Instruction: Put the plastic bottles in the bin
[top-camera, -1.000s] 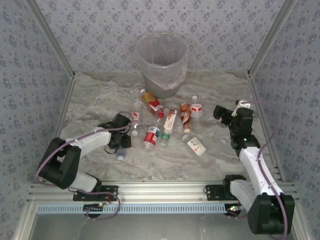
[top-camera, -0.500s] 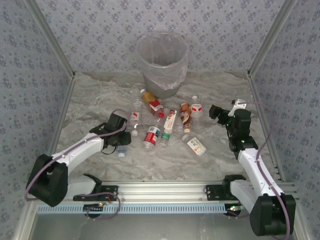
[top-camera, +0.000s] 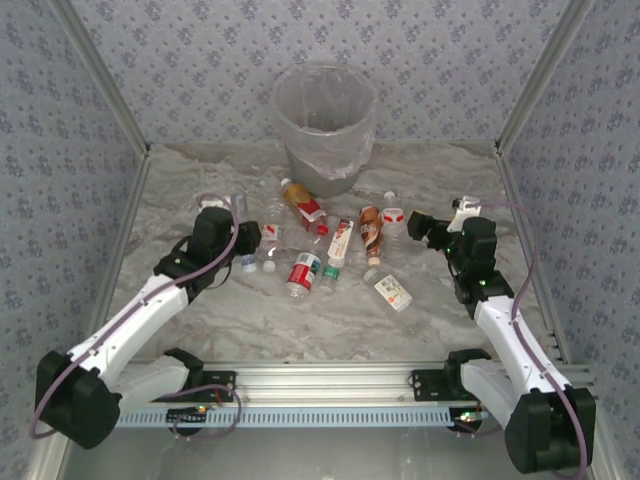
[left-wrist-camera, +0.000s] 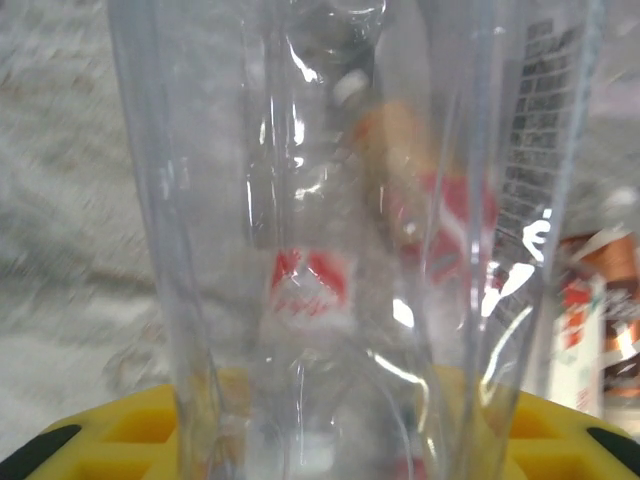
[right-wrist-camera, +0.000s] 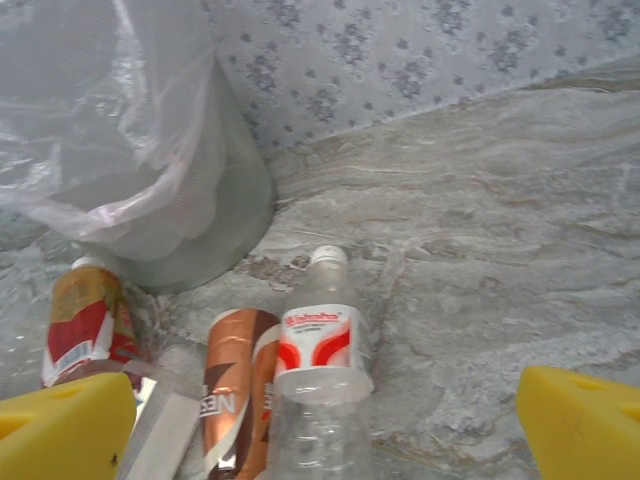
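The left gripper (top-camera: 243, 238) is clamped on a clear bottle (left-wrist-camera: 320, 200); in the left wrist view the bottle stands squarely between the yellow fingers (left-wrist-camera: 130, 430), its crinkled wall taking up most of the space between them and a strip of printed label down its right side. This gripper is on the left half of the marbled table (top-camera: 200, 330), at the left edge of the scattered bottles. The bin (top-camera: 322, 175) stands at the far middle of the table against the back wall, well apart from the left gripper. The right gripper (top-camera: 418, 228) has its jaws spread wide with nothing held. In the right wrist view a bottle with a red-and-white label (right-wrist-camera: 318, 345) lies on the table between the two fingers, white cap pointing toward the far wall, touching neither. Just left of it lies a brown-labelled bottle (right-wrist-camera: 235, 390), and further left an orange-and-red bottle (right-wrist-camera: 85, 325) rests close beside the foot of the bin
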